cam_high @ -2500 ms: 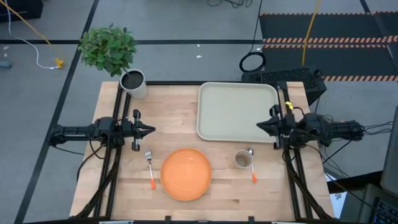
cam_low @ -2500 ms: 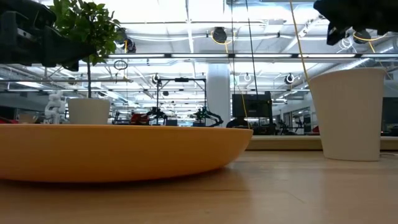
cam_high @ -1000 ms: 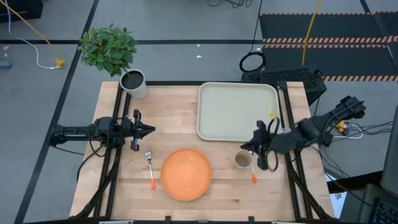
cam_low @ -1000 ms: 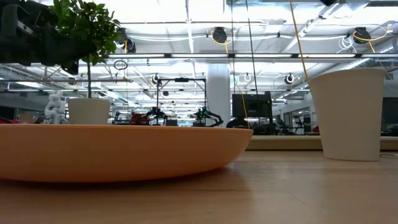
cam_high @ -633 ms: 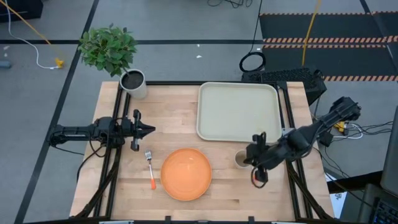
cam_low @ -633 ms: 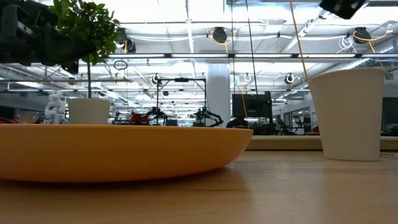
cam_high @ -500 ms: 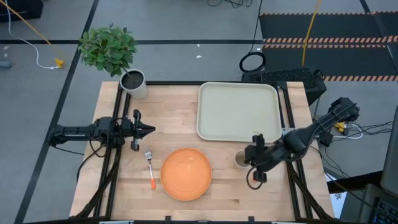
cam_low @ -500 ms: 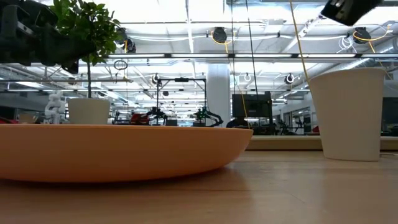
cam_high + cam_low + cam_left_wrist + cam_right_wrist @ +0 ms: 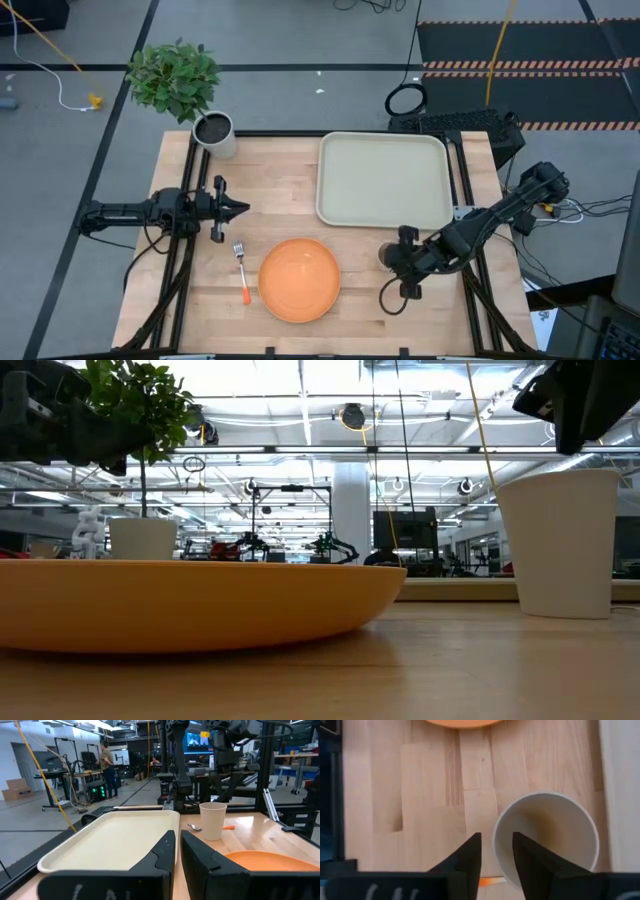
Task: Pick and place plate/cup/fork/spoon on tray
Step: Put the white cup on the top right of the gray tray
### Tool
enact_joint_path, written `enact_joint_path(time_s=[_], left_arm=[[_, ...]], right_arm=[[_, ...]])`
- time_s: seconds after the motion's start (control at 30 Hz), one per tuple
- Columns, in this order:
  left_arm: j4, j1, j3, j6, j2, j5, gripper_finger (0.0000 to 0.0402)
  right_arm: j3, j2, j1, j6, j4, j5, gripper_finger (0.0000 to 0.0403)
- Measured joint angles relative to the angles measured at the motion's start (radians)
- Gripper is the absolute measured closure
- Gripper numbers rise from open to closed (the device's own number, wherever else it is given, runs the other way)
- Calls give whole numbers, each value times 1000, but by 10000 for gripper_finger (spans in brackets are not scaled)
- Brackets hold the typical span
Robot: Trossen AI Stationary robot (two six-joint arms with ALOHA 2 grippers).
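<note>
The beige cup (image 9: 545,835) stands upright on the table just near the tray (image 9: 383,179). My right gripper (image 9: 496,837) hangs open above the cup's rim, pointing down; one finger is over the cup's hollow and the other is outside its wall. In the low view the fingers end a little above the rim (image 9: 556,476). The spoon (image 9: 196,826) lies beside the cup, mostly hidden under my right arm in the high view. The orange plate (image 9: 300,279) and the fork (image 9: 241,268) lie near the front edge. My left gripper (image 9: 243,209) waits shut at the table's left.
A potted plant (image 9: 214,131) stands at the far left corner. Black frame rails run along both sides of the table. Bare wood shows between the plate and the cup and to the left of the tray.
My right gripper has swung from beside the tray's near right corner toward the table's near edge and leftward, come down over the cup and tipped to point downward. The cup, spoon, plate and fork have stayed where they were.
</note>
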Motion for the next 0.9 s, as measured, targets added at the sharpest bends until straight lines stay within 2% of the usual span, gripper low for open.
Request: enact_joint_path(time_s=[0.13, 0.3, 0.47, 0.77, 0.9], left_arm=[[0, 0, 0, 0, 0, 0, 369], [0, 0, 0, 0, 0, 0, 369], [0, 0, 0, -5, 0, 0, 369], [0, 0, 0, -2, 0, 0, 369], [0, 0, 0, -4, 0, 0, 369]], right_arm=[[0, 18, 0, -10, -1, -4, 277], [0, 40, 0, -42, -9, -29, 279], [0, 43, -5, -79, -7, -28, 298], [-16, 43, -9, -78, 5, -29, 356], [-41, 43, -9, -60, 8, -29, 355]])
